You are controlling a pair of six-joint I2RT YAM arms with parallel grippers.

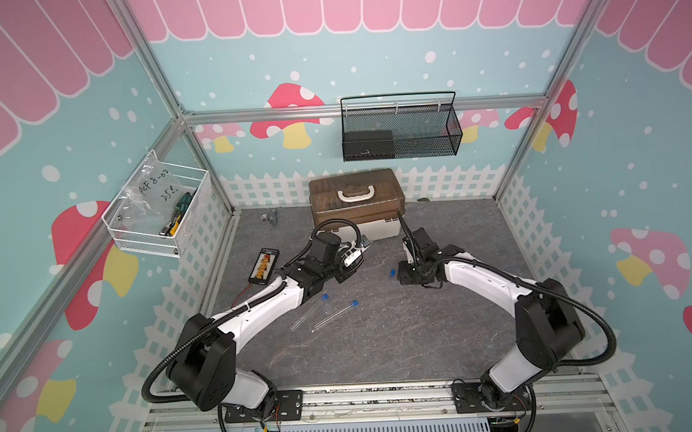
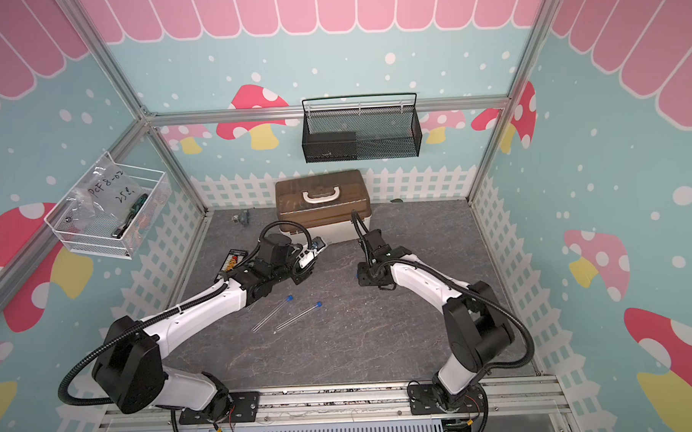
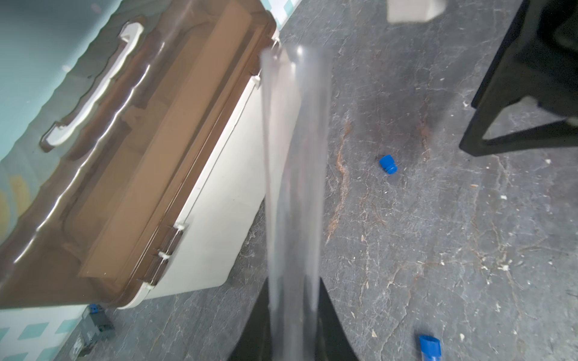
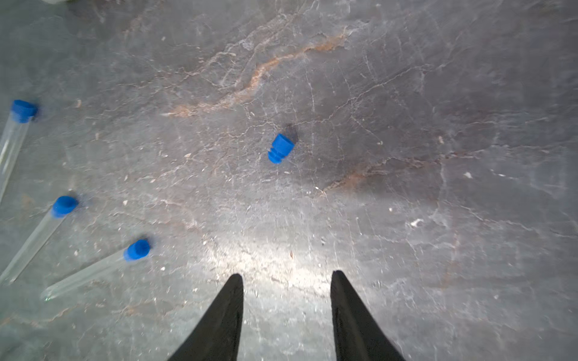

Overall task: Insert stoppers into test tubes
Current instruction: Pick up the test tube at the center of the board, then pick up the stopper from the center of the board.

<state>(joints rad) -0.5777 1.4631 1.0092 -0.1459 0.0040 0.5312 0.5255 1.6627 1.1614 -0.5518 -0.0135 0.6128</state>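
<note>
Now the stopper (image 4: 280, 148) lies on its side ahead of our right gripper (image 4: 286, 274), jaws parted; our left gripper (image 3: 294, 287) clamps a tube (image 3: 294, 156).

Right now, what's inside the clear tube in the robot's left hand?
Nothing shows inside the tube: it looks empty, though blurry, and its top end is open. Its bottom end is hidden in the left hand.

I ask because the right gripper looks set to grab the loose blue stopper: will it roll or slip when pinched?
The stopper lies on its side and is round, so an off-centre touch would likely roll it. Its ribbed end hints at grippy material, probably not slippery. Tiny beside the open right gripper, it is likely light and easily flicked away.
</note>
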